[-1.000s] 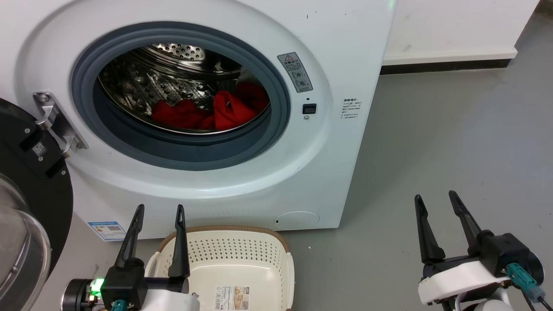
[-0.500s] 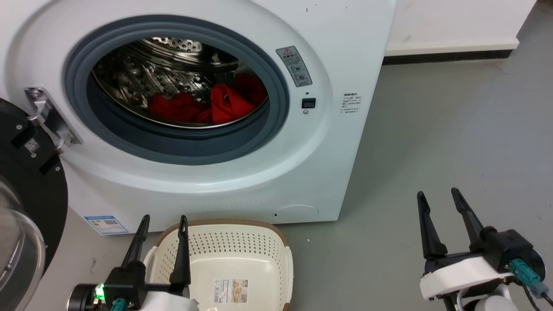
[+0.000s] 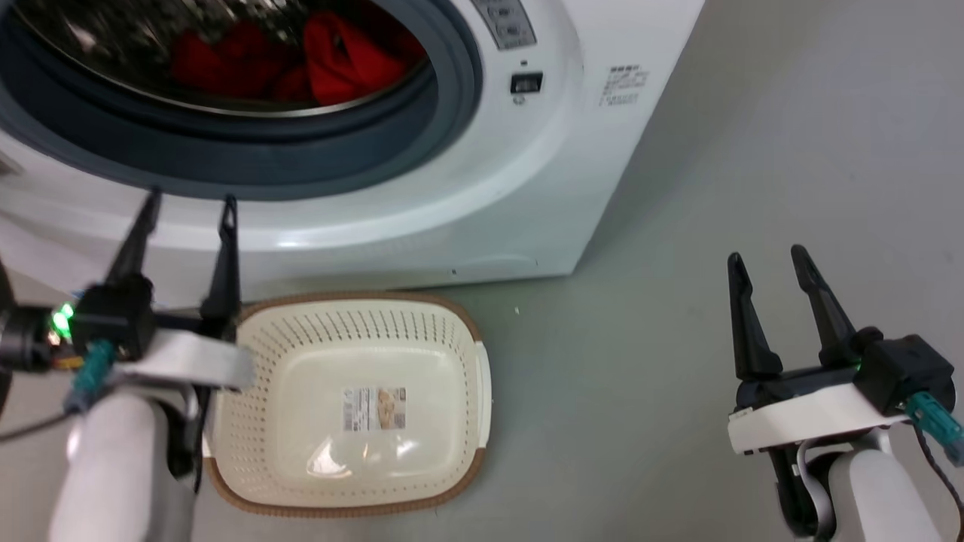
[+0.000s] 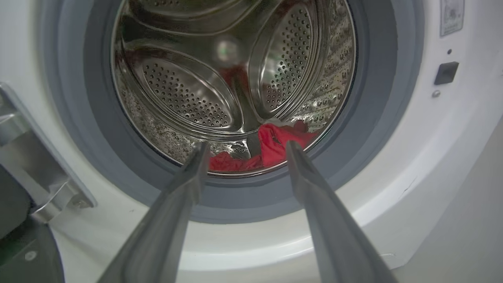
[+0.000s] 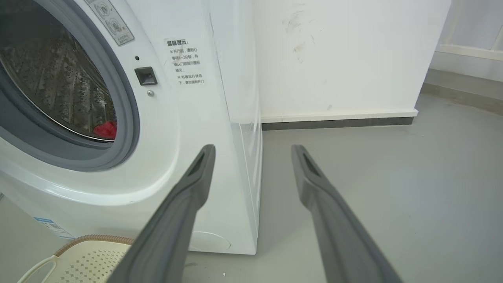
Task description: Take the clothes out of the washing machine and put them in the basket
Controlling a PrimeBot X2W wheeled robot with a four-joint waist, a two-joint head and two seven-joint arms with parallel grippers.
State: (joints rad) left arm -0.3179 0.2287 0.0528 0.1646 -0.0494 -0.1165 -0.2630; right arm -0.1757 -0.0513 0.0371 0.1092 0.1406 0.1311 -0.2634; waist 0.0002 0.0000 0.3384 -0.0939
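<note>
Head view: the washing machine stood open along the top.
Load: the clothes lay low in the drum, behind the grey ring.
Front: the basket sat on the floor just before the machine.
Left arm: the left gripper, fingers parted, empty, pointed at the ring.
Right arm: the right gripper, fingers spread, empty, hung well right of the basket.
</note>
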